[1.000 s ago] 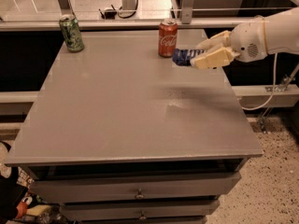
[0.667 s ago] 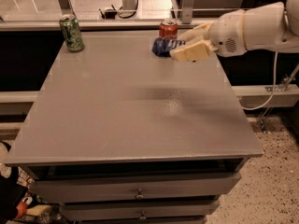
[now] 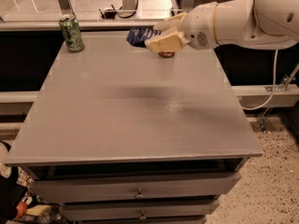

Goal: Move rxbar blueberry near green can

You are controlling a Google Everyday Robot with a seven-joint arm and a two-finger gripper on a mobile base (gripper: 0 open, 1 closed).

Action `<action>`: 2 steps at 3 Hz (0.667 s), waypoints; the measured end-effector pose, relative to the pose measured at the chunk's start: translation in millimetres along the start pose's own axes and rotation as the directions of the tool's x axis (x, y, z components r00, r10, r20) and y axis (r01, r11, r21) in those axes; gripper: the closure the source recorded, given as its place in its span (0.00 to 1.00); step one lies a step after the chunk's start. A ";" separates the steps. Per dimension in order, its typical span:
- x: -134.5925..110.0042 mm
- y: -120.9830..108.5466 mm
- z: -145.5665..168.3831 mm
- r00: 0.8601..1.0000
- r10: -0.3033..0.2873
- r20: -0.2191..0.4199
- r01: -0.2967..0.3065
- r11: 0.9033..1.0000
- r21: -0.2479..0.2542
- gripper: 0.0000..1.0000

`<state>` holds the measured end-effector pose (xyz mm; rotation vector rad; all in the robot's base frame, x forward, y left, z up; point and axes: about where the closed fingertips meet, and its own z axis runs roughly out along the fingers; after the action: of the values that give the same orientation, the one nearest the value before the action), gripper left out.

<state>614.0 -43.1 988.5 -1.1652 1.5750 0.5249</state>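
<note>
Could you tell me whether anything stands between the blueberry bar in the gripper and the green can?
Nothing visible does. The gripper holds the rxbar blueberry above the far edge of the table; its top from there left to the green can is bare. The red can sits beneath the gripper, off that path.

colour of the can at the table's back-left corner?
Green can: green, pale mottling, camera view. End effector holds rxbar blueberry at back centre.

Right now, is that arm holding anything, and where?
Yes: the gripper holds the rxbar blueberry by the end nearest the arm, above the table's far side; the rest points toward the green can.
</note>
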 end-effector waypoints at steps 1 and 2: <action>-4.2 -14.3 31.5 0.999 0.023 -0.040 -0.023 1.000 -0.007 1.00; -8.5 -40.1 93.9 0.985 0.066 -0.161 -0.064 0.998 0.017 1.00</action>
<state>694.1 18.9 972.9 -1.1742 1.7575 0.4725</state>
